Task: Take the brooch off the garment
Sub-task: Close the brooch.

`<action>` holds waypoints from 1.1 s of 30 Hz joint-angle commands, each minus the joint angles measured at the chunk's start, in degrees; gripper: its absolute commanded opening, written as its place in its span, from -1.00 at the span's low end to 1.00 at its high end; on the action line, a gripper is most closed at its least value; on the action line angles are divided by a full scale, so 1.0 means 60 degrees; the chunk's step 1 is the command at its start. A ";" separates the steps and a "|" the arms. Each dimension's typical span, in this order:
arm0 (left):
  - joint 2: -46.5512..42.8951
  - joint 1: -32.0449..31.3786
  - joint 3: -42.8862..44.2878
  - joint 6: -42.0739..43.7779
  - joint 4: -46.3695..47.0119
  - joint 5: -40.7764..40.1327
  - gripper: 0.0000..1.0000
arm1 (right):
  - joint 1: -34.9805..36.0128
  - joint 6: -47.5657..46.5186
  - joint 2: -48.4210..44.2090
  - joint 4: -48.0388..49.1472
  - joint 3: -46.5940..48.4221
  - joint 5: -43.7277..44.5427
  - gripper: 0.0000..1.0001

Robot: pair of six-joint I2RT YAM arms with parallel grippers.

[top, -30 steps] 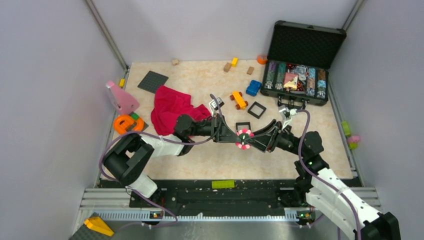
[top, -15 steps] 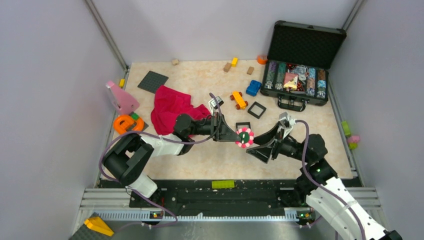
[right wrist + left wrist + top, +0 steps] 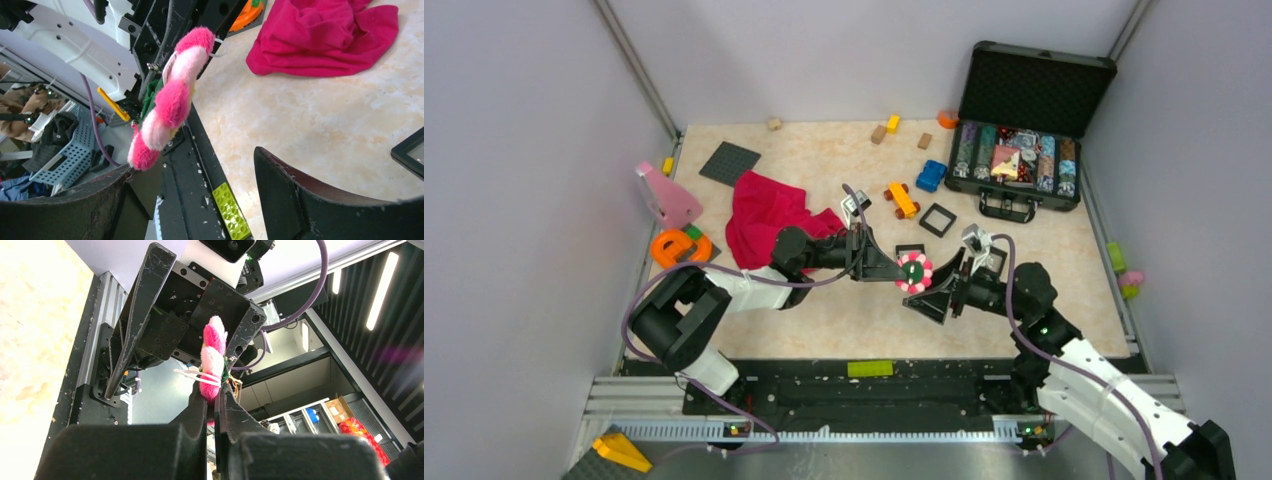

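Note:
The brooch (image 3: 913, 272), a fuzzy pink-and-white flower disc with a dark centre, hangs above the table's middle. My left gripper (image 3: 900, 271) is shut on its edge. The left wrist view shows the brooch (image 3: 212, 357) edge-on, rising out of the left gripper (image 3: 216, 394). My right gripper (image 3: 935, 283) stands open just right of it, jaws wide. In the right wrist view the brooch (image 3: 170, 100) sits above the left finger of the right gripper (image 3: 192, 162), with nothing between the fingers. The garment (image 3: 769, 215), a crumpled magenta cloth, lies apart at the left, and its near corner (image 3: 325, 35) shows in that view.
An open black case (image 3: 1024, 150) of chips stands at the back right. An orange toy car (image 3: 902, 200), a blue car (image 3: 930, 176) and a black square frame (image 3: 938, 219) lie behind the grippers. An orange ring toy (image 3: 674, 247) lies left. A green brick (image 3: 870, 368) rests on the front rail.
The right gripper has opened, let go of the brooch and moved down a little. The left gripper still holds the brooch in the same place.

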 commanded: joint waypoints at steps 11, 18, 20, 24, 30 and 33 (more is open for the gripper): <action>-0.0472 0.0035 0.0019 0.1585 -0.1196 -0.0354 -1.00 | 0.0197 0.0897 -0.0049 0.1124 0.0451 0.0445 0.38; -0.1433 0.0004 0.0007 0.3228 -0.3682 -0.0693 -1.00 | 0.0206 0.1391 0.0311 0.1585 0.0453 0.0529 0.40; -0.1577 0.0005 0.0001 0.3300 -0.3867 -0.0663 -1.00 | 0.0199 0.1395 0.0380 0.1514 0.0473 0.0699 0.40; -0.1647 -0.0005 -0.0044 0.3114 -0.3715 -0.0432 -1.00 | 0.0199 0.1382 0.0431 0.1505 0.0504 0.0815 0.39; -0.1743 -0.0090 -0.0083 0.3202 -0.3838 -0.0075 -1.00 | 0.0199 0.1379 0.0506 0.1477 0.0654 0.0575 0.30; -0.1757 -0.0113 -0.0074 0.3212 -0.3818 0.0093 -1.00 | 0.0191 0.1425 0.0626 0.1548 0.0708 0.0310 0.27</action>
